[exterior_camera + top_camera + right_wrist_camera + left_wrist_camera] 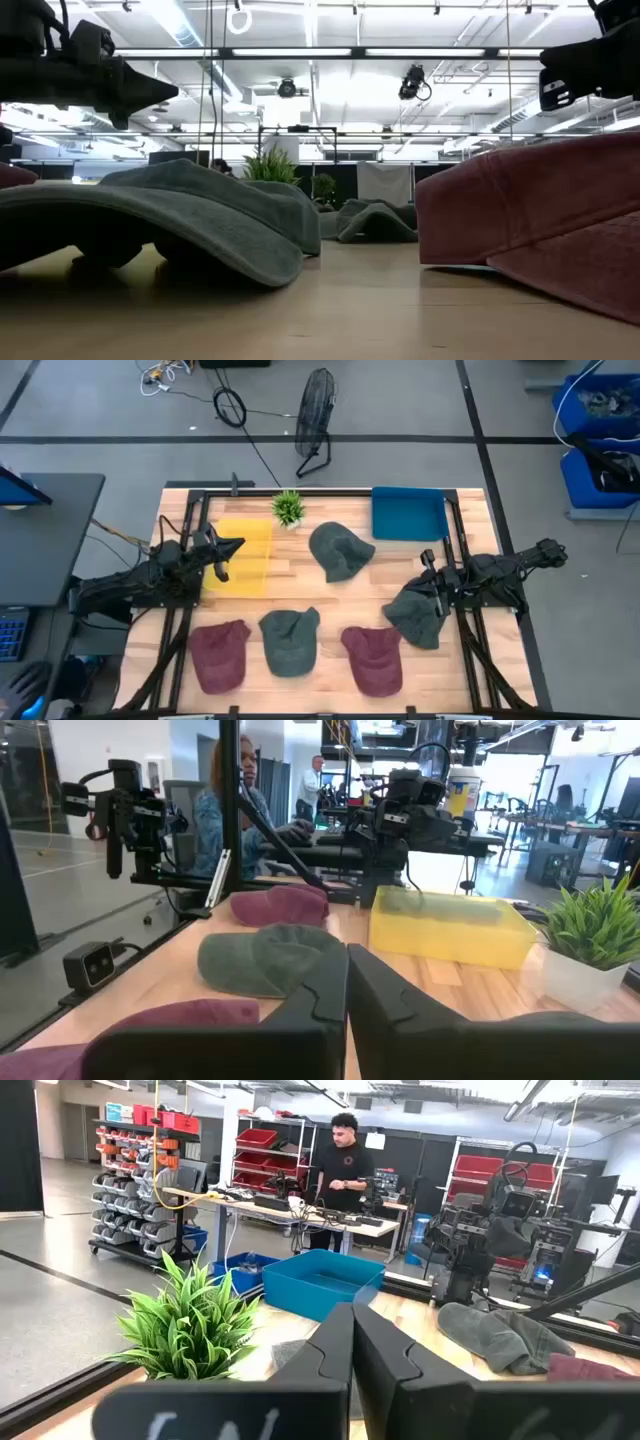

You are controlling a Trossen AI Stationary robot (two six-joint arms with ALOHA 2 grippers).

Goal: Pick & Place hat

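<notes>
A grey hat (420,615) lies on the table below my right gripper (432,578) at the table's right side, crumpled — my fingers do not pinch it. My left gripper (232,548) hovers over the yellow bin (243,572), fingers pressed together, empty.

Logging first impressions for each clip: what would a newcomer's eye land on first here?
Five caps scattered over the wooden table: two maroon caps in the front row, three grey-green ones. At the back stand a yellow bin, a blue bin and a small green plant.
</notes>
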